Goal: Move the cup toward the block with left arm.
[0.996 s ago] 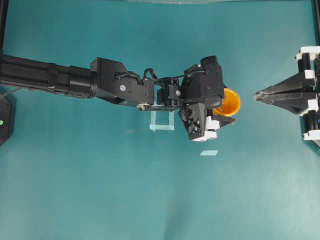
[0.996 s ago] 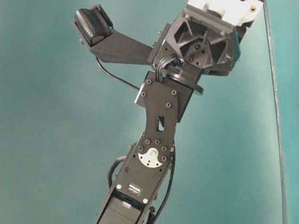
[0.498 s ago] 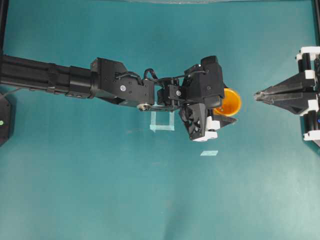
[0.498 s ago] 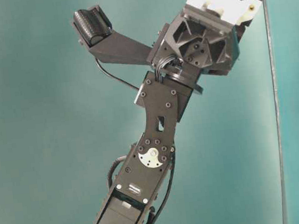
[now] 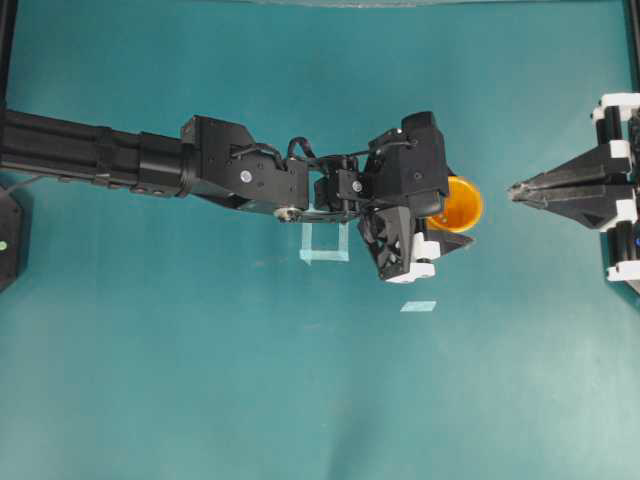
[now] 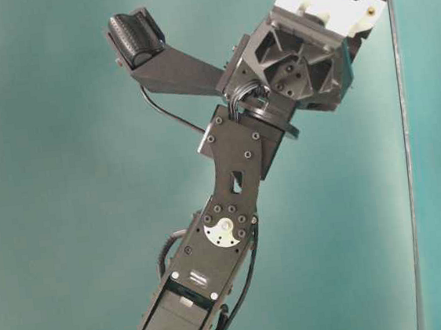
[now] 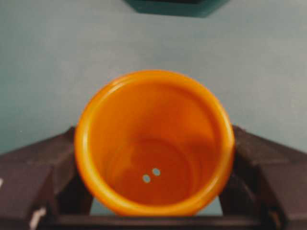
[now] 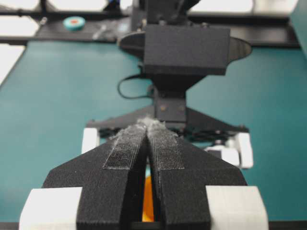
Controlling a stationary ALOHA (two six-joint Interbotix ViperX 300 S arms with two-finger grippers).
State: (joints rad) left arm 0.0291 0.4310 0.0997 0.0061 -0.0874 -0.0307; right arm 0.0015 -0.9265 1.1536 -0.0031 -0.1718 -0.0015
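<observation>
The cup (image 7: 154, 143) sits upright between the left gripper's (image 5: 452, 222) two black fingers (image 7: 33, 167), which are clamped against its sides. Nothing lies inside it; its orange floor shows two small holes. The right gripper (image 5: 515, 189), fingers pressed together on nothing, points at the cup from nearby.

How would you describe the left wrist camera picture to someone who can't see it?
An orange cup fills the frame, seen from above into its darker inside, with two small pale spots at the bottom. The left gripper has a black finger on each side of it, over a teal table.
</observation>
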